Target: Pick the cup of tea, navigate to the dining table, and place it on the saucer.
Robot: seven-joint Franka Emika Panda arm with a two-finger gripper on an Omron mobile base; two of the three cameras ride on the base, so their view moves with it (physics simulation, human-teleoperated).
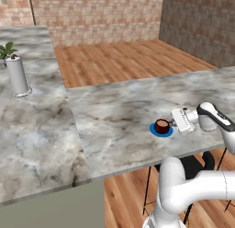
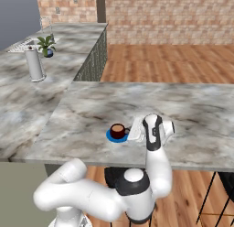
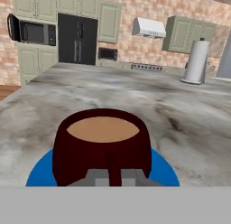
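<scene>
The dark maroon cup of tea stands upright on the bright blue saucer, near the front edge of the grey-white marbled dining table. My gripper reaches in level from the right and is shut on the cup's handle. In the right base view the cup sits on the saucer with the gripper at its right side. The hand view has the cup close up, brown tea inside, its handle pinched between the grey fingers, with the saucer showing under it.
A tall white canister and a small potted plant stand on the adjoining counter to the left. Dark stools are tucked under the table's front edge. Bare wooden floor lies beyond the table.
</scene>
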